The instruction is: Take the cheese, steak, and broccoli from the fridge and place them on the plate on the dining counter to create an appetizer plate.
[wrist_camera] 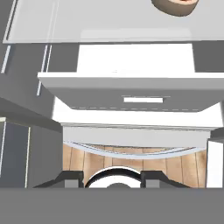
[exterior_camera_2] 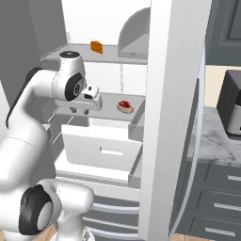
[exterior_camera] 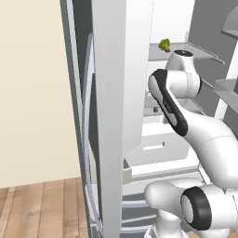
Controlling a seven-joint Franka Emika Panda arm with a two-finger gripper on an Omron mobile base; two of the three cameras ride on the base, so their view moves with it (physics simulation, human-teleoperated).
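Risk first: we are reaching toward the fridge [exterior_camera_2: 164, 117] with the hand still short of the middle shelf [exterior_camera_2: 113, 101], and the door [exterior_camera: 109, 116] edges are sitting close on both sides of the arm, so a wide swing is likely clipping a door or the shelf lip. We are also judging that coming at the steak [exterior_camera_2: 124, 106] flat could be pushing it back along the shelf instead of pinching it, since it is a low slab lying on smooth glass. Another worry: the drawer [exterior_camera_2: 101, 150] below is sticking out toward us, and a drop of the wrist could be knocking it.

Gripper [exterior_camera_2: 85, 102] is hanging at the front left of the middle shelf in the right base view, holding nothing. In the hand view the two tips [wrist_camera: 72, 179] are showing at the bottom edge with a gap between them, so we are calling the jaws partly parted and empty.

Steak is lying on the same shelf, off to the right of the gripper, near but clearly apart, no contact. In the hand view the steak [wrist_camera: 175, 6] is peeking at the top right edge, well away from the line between the tips, so we are not lined up on it yet.

Cheese [exterior_camera_2: 96, 46] is sitting on the top shelf, above the gripper. Broccoli [exterior_camera: 164, 44] is also sitting up on that top shelf in the left base view, behind the arm's wrist. Both are out of reach of the jaws as they are standing now.
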